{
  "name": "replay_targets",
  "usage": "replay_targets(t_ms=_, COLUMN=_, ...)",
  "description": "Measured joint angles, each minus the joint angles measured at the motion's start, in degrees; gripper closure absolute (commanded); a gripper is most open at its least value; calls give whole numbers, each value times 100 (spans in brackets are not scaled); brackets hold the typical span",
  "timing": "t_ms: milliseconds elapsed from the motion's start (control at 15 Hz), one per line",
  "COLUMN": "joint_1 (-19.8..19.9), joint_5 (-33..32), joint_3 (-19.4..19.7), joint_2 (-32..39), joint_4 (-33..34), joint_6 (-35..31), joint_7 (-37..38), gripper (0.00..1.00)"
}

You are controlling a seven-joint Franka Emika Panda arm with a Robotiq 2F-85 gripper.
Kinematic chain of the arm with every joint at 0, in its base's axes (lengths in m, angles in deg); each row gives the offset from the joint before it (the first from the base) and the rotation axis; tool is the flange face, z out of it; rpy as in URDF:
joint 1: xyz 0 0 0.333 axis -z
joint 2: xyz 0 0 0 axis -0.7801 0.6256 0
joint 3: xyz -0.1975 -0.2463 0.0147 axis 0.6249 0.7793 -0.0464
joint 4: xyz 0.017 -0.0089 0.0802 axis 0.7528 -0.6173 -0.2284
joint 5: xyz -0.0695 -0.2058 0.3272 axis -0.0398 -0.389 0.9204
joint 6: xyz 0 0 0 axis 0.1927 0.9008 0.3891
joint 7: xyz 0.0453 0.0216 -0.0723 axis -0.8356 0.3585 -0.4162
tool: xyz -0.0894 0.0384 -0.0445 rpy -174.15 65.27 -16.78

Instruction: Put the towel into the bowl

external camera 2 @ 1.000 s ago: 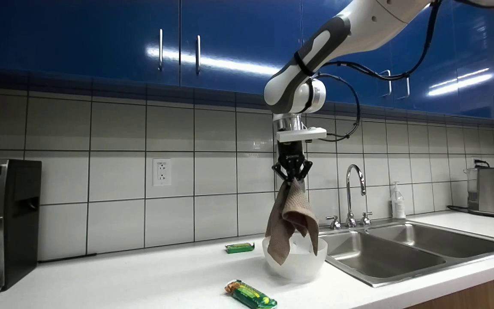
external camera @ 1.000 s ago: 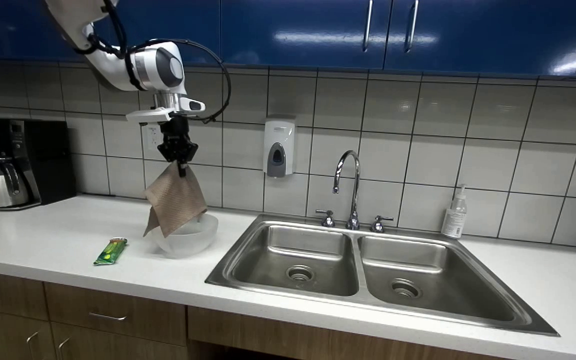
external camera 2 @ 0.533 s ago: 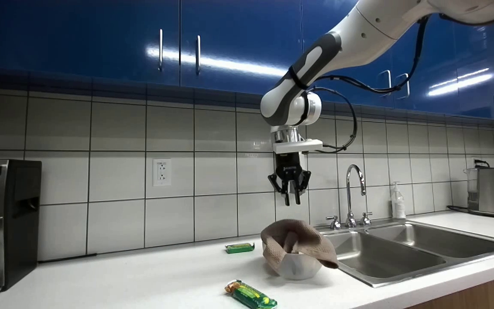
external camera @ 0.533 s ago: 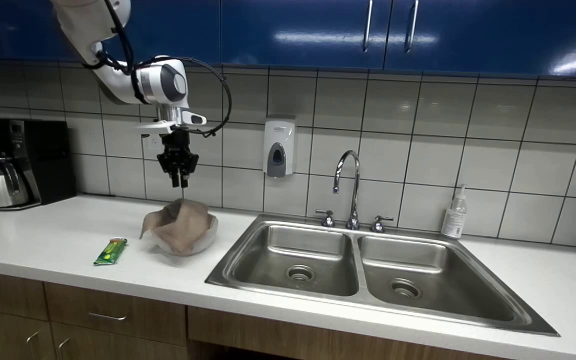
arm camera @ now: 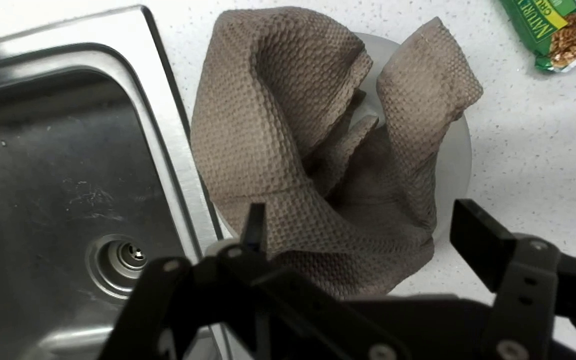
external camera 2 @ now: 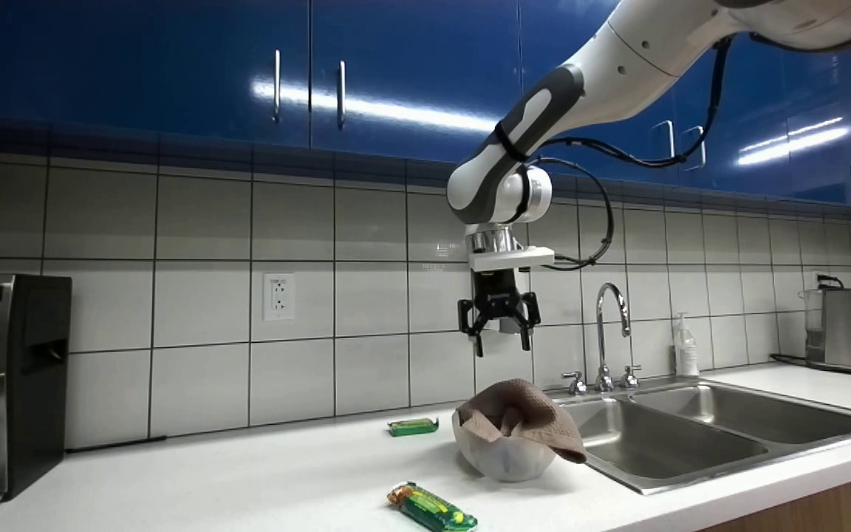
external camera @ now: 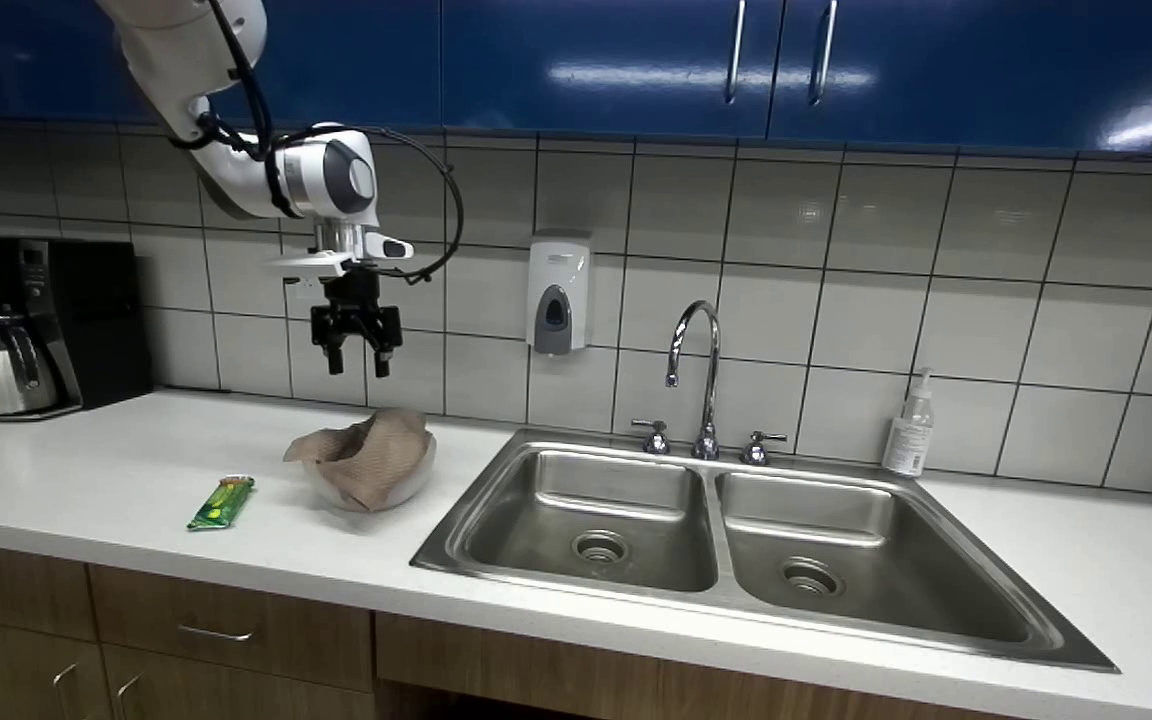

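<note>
The brown textured towel (external camera: 376, 465) lies crumpled in the frosted bowl (external camera: 416, 486), with parts of it draped over the rim. In an exterior view one flap of the towel (external camera 2: 544, 417) hangs outside the bowl (external camera 2: 507, 459) on the sink side. From above, in the wrist view, the towel (arm camera: 248, 140) covers most of the bowl (arm camera: 458, 160), whose pale rim shows at the right. My gripper (external camera 2: 501, 346) hangs above both, apart from the cloth. Its fingers (arm camera: 483, 245) are spread wide and hold nothing; the gripper (external camera: 359, 365) points straight down.
The double steel sink (external camera: 716, 580) begins right beside the bowl, with a faucet (external camera: 711, 390) behind it. Two green snack bars (external camera 2: 433, 508) lie on the counter near the bowl. A coffee maker (external camera: 56, 320) stands at the far end, and a soap dispenser (external camera: 558, 290) hangs on the wall.
A second ago the gripper was shut on the hanging towel. It has let go and opened wide, the towel has dropped into the bowl, and the arm has come down a little.
</note>
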Motion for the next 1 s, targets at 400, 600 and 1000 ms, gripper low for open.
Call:
replay_targets(t_ms=400, joint_1=-75, joint_5=121, joint_3=-52, joint_2=-180, joint_4=-64, joint_6=0, joint_7=-8, gripper=0)
replay_targets(t_ms=600, joint_1=-142, joint_5=158, joint_3=-119, joint_2=-453, joint_4=-365, joint_6=4, joint_7=-8, gripper=0)
replay_targets(t_ms=1000, joint_1=-203, joint_5=357, joint_3=-309, joint_2=-1297, joint_4=-1274, joint_6=13, joint_7=-58, gripper=0)
